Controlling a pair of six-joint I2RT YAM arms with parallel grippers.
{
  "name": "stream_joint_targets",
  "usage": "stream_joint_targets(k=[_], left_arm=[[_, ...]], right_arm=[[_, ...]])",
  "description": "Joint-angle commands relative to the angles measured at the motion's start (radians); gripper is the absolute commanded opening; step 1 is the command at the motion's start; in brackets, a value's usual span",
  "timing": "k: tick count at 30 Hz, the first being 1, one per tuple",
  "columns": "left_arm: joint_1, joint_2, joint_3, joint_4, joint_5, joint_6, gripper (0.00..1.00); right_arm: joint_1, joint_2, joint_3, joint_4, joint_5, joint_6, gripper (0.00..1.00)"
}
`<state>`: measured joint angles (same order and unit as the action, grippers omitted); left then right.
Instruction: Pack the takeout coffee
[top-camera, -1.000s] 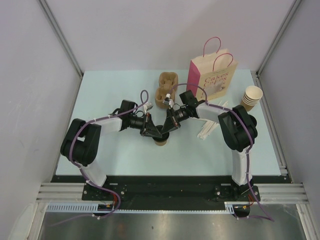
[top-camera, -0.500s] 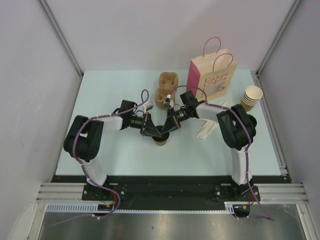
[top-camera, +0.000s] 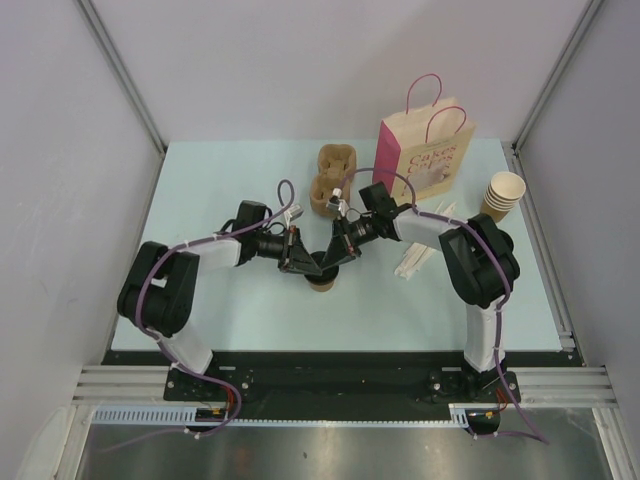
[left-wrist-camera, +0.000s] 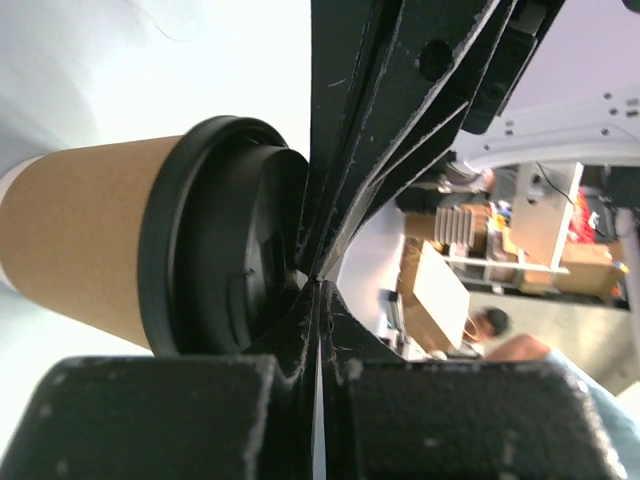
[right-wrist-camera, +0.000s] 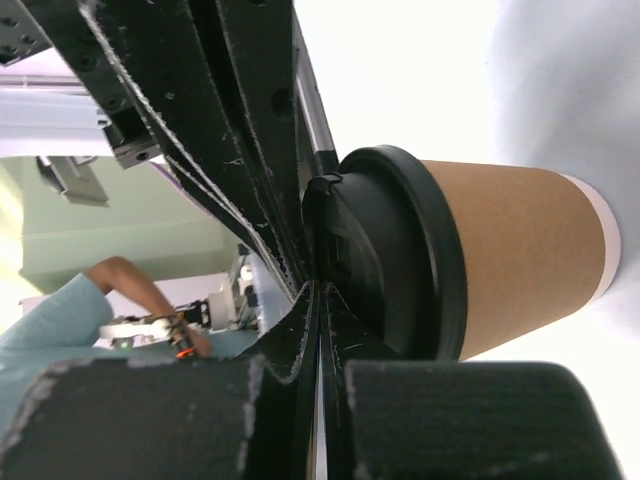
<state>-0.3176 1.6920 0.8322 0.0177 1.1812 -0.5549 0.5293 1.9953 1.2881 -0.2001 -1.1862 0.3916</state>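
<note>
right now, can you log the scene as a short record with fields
coffee cup: upright on the table, black lid on
left gripper: shut, tips at the lid
right gripper: shut, tips at the lid
pink bag: standing, back right, coffee not in it
cup carrier: left of the bag
beige cup stack: right of the bag

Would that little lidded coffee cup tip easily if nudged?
Probably: the coffee cup is tall, narrowing toward its base, so top pushes may tip it. Its paper wall likely dents if squeezed; the black lid looks stiffer.
</note>
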Motion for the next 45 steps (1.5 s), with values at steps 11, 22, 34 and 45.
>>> stream_joint_targets(k=[11,22,34,45], left_arm=[[0.034,-0.144,0.042,0.139,-0.072,-0.134,0.0],[0.032,-0.068,0.028,0.215,-0.124,-0.201,0.0],[0.011,0.015,0.042,0.05,-0.202,-0.07,0.0],[0.012,0.054,0.065,-0.01,-0.223,-0.011,0.0]], right_arm=[[0.008,-0.113,-0.004,0.05,0.054,0.055,0.0],[0.04,-0.145,-0.004,-0.108,0.059,-0.065,0.0],[0.037,-0.035,-0.012,-0.159,0.092,-0.16,0.0],[-0.011,0.077,-0.053,-0.093,0.111,-0.079,0.0]])
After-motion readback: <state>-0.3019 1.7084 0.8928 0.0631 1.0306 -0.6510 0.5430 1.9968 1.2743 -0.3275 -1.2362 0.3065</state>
